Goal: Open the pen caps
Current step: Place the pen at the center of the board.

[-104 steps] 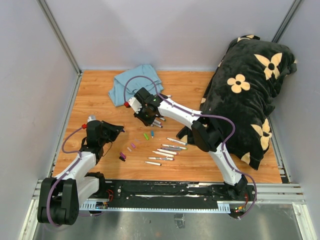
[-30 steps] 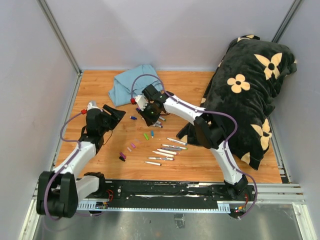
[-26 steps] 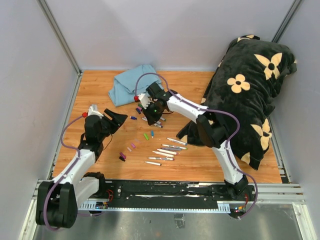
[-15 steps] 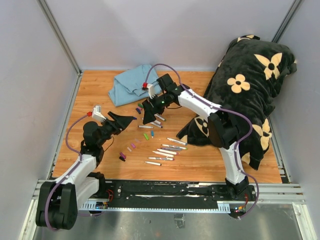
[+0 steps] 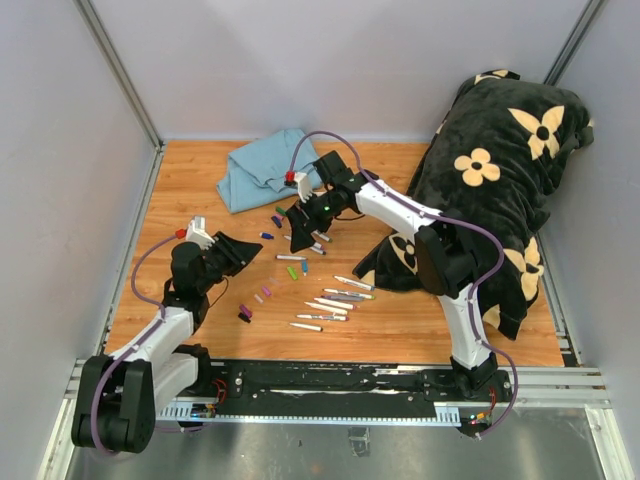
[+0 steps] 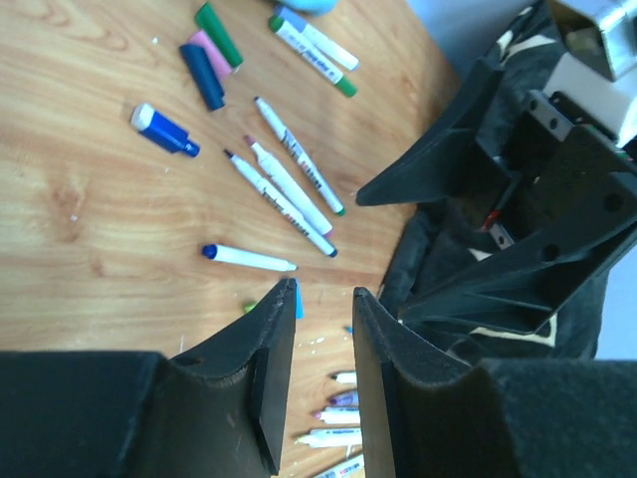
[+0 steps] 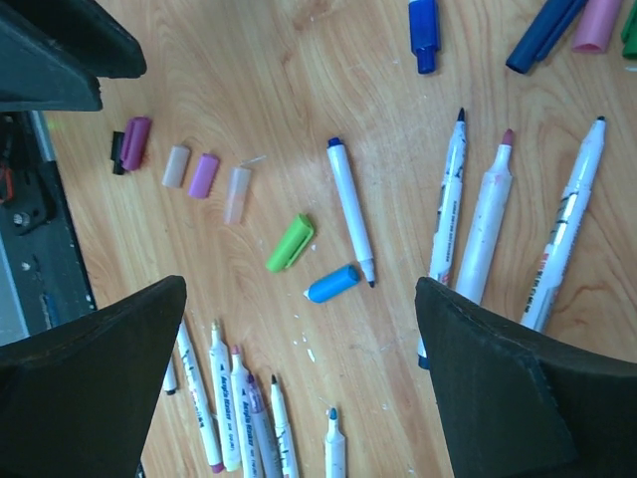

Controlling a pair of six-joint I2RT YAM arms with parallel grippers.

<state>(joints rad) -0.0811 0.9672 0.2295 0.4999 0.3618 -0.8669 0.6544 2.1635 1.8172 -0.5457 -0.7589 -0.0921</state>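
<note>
- Plainly, the right gripper (image 7: 301,287) hangs over the middle of the desk (image 5: 180,190) with its jaws spread as wide as they go, and it holds nothing.
- Under it lie loose pen caps (image 7: 290,243). A green one and a blue one sit just beside a white marker (image 7: 350,211), and a slanting row of purple and pale ones runs off toward the left arm.
- The left gripper (image 6: 323,294) points at the same patch from the left edge, its fingers a narrow gap apart with nothing between them.
- A blue cloth (image 5: 262,170) lies against the far edge.
- A black flowered cushion (image 5: 500,170) covers the right edge from the far corner almost down to the near one.
- More markers (image 5: 330,305) lie side by side toward the near edge.
- Bare wood shows along the left edge and between the cloth and the cushion.
</note>
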